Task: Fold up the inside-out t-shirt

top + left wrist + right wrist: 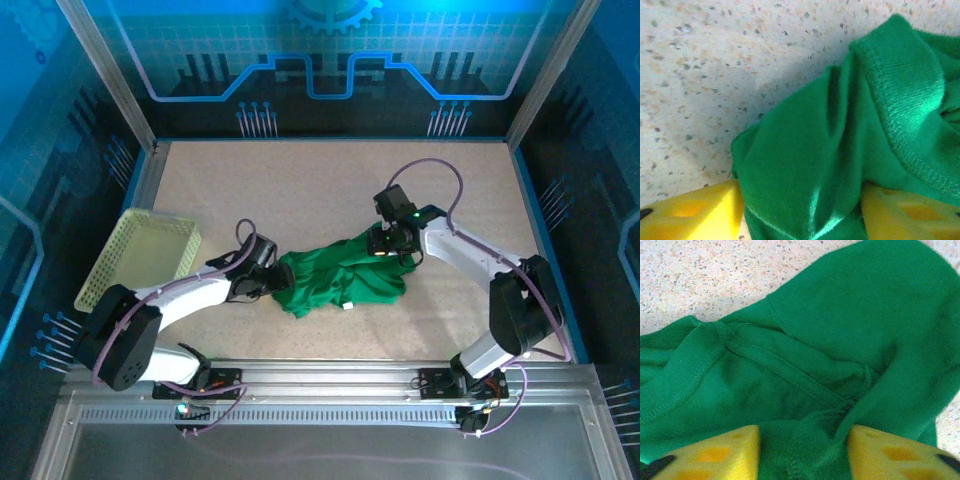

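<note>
Green t-shirt [805, 165] between half-open left fingers [690, 215], likewise right fingers [715, 455]

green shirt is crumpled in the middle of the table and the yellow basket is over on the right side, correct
Not quite. The basket is on the left side of the table, not the right; the top view shows it. The green shirt is indeed crumpled in the middle of the table.
</note>
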You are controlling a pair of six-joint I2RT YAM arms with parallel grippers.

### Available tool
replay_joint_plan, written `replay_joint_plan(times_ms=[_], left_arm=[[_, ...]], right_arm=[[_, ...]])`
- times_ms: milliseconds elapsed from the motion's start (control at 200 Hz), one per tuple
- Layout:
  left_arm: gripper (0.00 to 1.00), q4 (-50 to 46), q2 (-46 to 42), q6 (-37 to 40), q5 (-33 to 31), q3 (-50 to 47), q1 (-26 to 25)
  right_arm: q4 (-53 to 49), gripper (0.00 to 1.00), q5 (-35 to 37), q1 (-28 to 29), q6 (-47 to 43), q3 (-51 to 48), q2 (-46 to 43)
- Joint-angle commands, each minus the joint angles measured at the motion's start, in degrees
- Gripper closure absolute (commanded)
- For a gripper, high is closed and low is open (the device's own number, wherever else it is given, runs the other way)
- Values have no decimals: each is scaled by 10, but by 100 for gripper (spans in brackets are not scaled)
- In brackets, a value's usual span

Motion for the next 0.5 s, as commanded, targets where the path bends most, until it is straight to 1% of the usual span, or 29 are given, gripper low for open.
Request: replay_joint_plan(times_ms=[0,80,200,255,300,380,495], left_arm=[[46,20,24,4,23,20,2],[56,21,28,8,24,25,2],[69,21,15,15,21,27,1],[75,14,1,23,14,27,2],[82,7,-16,31,6,29,1],[92,-14,-49,50,-10,40,1],[99,-51,-99,84,-26,83,2]], right_arm=[[-14,64,-7,13,0,7,10],[-9,81,4,14,0,-6,-6],[-4,95,27,15,-6,-26,-48],[-7,100,41,15,-11,-31,-73],[-11,100,53,14,-14,-33,-91],[-20,100,70,14,-20,-34,-124],[-27,100,78,15,-28,-21,-178]])
